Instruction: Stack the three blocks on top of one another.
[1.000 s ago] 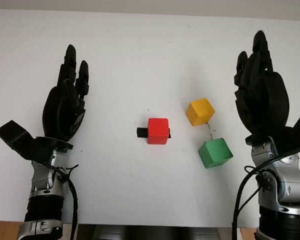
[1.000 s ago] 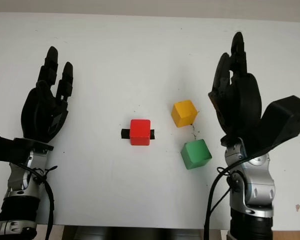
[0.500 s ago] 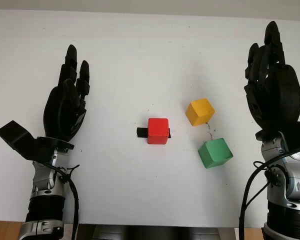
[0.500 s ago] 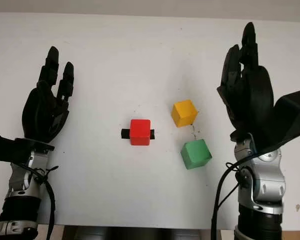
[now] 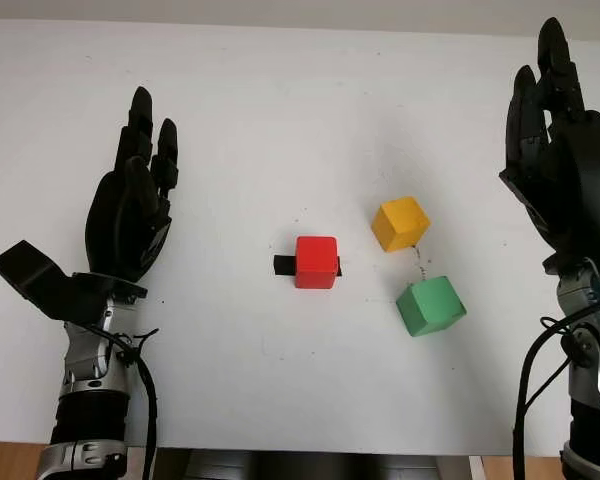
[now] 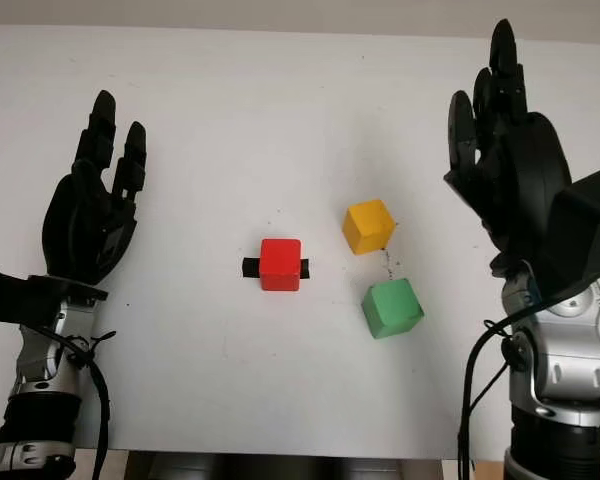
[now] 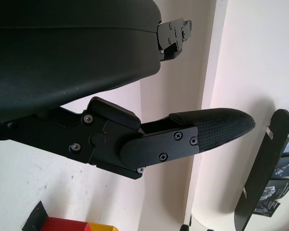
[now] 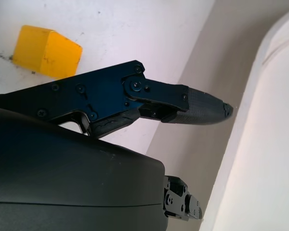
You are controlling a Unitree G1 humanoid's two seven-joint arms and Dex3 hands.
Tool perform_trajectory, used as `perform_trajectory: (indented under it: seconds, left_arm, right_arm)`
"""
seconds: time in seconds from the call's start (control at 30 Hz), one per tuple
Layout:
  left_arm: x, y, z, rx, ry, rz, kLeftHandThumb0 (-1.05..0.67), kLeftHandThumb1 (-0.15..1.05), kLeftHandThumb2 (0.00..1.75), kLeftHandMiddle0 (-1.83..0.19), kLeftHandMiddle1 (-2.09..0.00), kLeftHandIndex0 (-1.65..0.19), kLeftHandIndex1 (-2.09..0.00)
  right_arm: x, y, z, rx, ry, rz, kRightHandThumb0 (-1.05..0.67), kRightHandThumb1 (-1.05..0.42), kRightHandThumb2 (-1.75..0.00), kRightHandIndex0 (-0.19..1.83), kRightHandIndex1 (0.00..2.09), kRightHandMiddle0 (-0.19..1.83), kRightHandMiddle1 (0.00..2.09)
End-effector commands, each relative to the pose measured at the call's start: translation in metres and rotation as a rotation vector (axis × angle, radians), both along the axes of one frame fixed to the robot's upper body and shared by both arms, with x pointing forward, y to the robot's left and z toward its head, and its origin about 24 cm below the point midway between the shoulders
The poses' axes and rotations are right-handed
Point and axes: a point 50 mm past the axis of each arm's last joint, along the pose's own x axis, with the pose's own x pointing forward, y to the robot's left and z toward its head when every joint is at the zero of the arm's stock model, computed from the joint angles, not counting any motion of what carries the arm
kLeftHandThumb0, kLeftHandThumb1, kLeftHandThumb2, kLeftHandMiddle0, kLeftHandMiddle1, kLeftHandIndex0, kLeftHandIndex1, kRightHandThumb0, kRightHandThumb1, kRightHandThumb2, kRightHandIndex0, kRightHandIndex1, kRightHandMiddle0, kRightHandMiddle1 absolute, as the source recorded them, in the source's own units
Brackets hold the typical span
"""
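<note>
Three separate cubes: red block [image 5: 316, 262], yellow block [image 5: 400, 223], green block [image 5: 430, 306]. Left hand [image 5: 130, 205] and right hand [image 5: 565, 165]: extended, empty, flanking.

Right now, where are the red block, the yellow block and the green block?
red block [image 5: 316, 261], left eye view, top face
yellow block [image 5: 399, 222], left eye view, top face
green block [image 5: 430, 305], left eye view, top face

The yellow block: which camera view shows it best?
The right eye view: the whole yellow block lies unobstructed on the table, beside the green block. The left eye view shows it equally whole. The right wrist view shows it close, partly behind the right hand; the left wrist view catches a sliver.
</note>
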Motion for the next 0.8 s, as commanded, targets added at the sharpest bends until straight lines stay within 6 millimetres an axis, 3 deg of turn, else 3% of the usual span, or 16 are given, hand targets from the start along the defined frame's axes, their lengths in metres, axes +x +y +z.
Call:
perform_trajectory:
  seconds: [0.0, 0.37, 0.77]
  left_arm:
    - [-0.003, 0.002, -0.001, 0.004, -0.003, 0.002, -0.87, 1.05, 0.64, 0.19, 0.00, 0.19, 0.00]
    - [-0.003, 0.000, -0.001, 0.008, 0.002, 0.012, -0.87, 1.05, 0.65, 0.19, 0.00, 0.19, 0.00]
    - [-0.003, -0.002, -0.002, 0.004, 0.002, 0.003, -0.87, 1.05, 0.63, 0.19, 0.00, 0.19, 0.00]
  right_arm:
    - [-0.003, -0.001, 0.006, -0.042, -0.016, 0.002, -0.68, -1.05, -0.49, -0.19, 0.00, -0.19, 0.00]
    - [-0.002, -0.008, 0.015, -0.290, -0.013, -0.082, -0.71, -1.05, -0.39, -0.14, 0.03, -0.15, 0.04]
    - [-0.002, -0.010, 0.021, -0.398, -0.027, -0.089, -0.74, -1.05, -0.34, -0.11, 0.06, -0.11, 0.06]
